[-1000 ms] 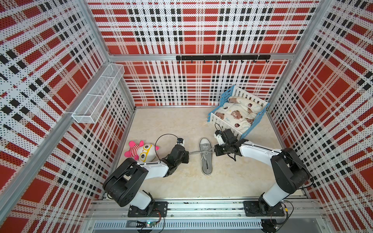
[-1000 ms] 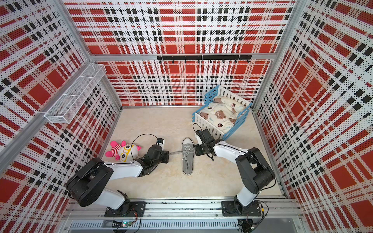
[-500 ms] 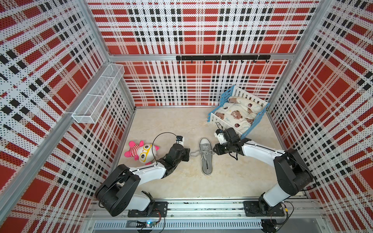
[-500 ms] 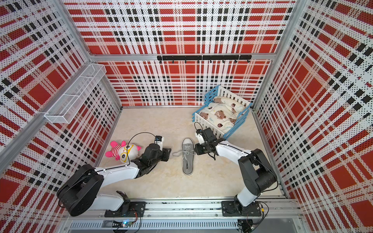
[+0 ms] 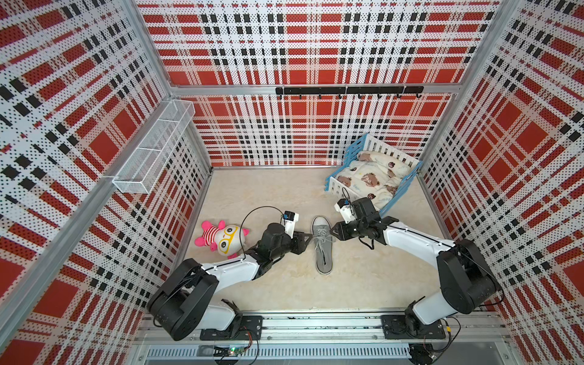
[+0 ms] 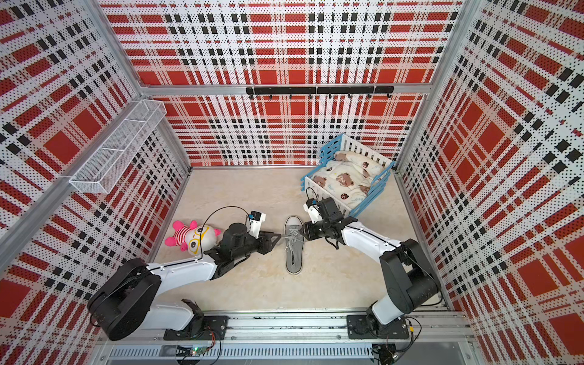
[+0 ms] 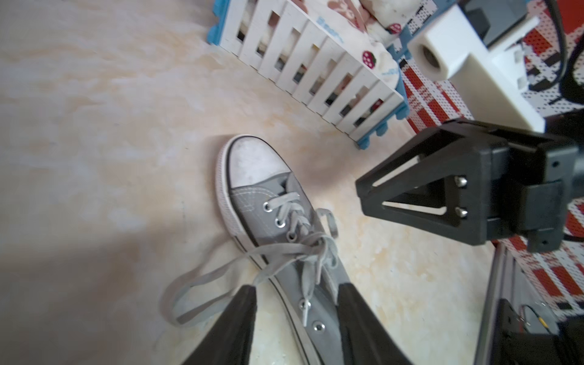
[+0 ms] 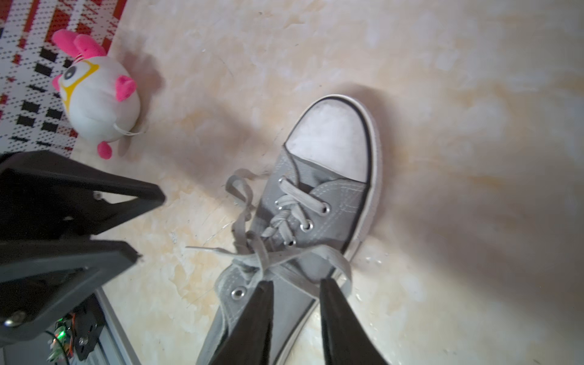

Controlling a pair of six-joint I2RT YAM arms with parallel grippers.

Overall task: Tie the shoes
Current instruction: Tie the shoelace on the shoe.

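Note:
One grey sneaker, the shoes, lies mid-floor with its white toe cap pointing to the back wall. Its pale laces are crossed in a loose bow over the tongue. One slack loop lies on the floor on the left arm's side. My left gripper hovers open at the shoe's left edge, its fingers well above the laces. My right gripper is open at the right edge, over the shoe's side. Neither holds a lace.
A pink-striped plush toy lies by the left wall behind the left arm. A blue-and-white slatted doll bed with a bear-print quilt stands at the back right. A wire basket and a hook rail hang on the walls.
Both grippers went from shut to open and let go of the laces, which had been pulled taut sideways and now lie slack. The left gripper moved in toward the shoe.

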